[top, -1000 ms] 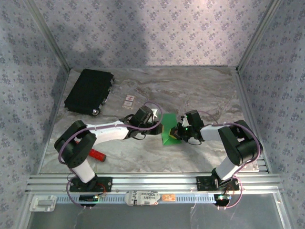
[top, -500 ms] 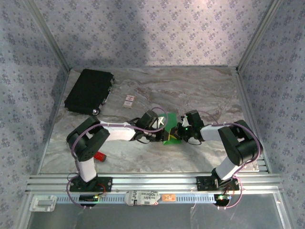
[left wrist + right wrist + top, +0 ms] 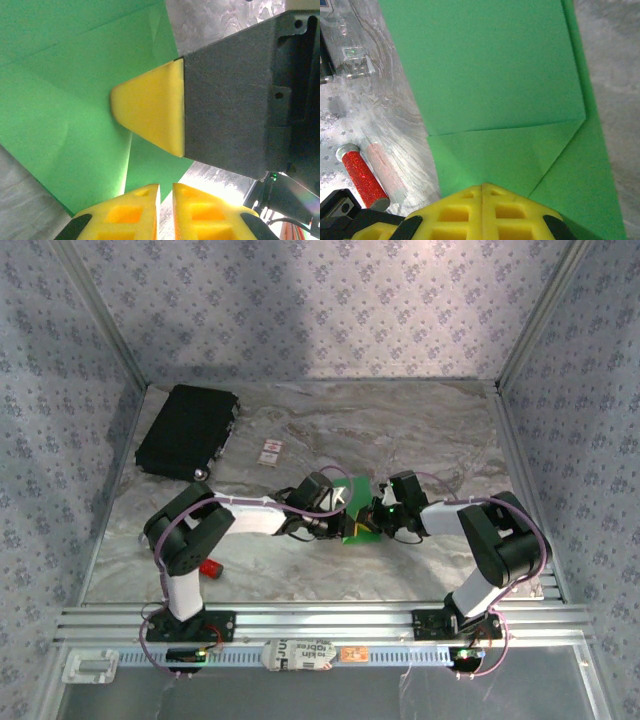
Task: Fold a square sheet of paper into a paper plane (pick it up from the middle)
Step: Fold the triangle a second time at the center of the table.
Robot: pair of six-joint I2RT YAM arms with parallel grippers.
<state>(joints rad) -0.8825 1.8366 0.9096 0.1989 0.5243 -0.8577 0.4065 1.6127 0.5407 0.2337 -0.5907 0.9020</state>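
The green sheet of paper (image 3: 358,490) lies partly folded on the marble table, with creases and a diagonal flap showing in the right wrist view (image 3: 490,65). My right gripper (image 3: 366,527) is shut, and its joined tips (image 3: 482,186) rest on the paper's near flap. In the left wrist view its yellow fingertip (image 3: 150,115) presses down on the paper (image 3: 65,90). My left gripper (image 3: 343,520) is at the sheet's left edge. Its fingers (image 3: 166,186) stand almost together, with only a thin slit and nothing between them, just over the paper's corner.
A black rectangular case (image 3: 188,430) lies at the back left, with a small white card (image 3: 270,451) beside it. A red bar-shaped tool (image 3: 208,566) lies by the left arm's elbow and also shows in the right wrist view (image 3: 362,175). Patterned walls enclose the table.
My left arm has swung right and its gripper has reached the paper's left edge, covering more of the sheet. The right gripper has stayed on the paper.
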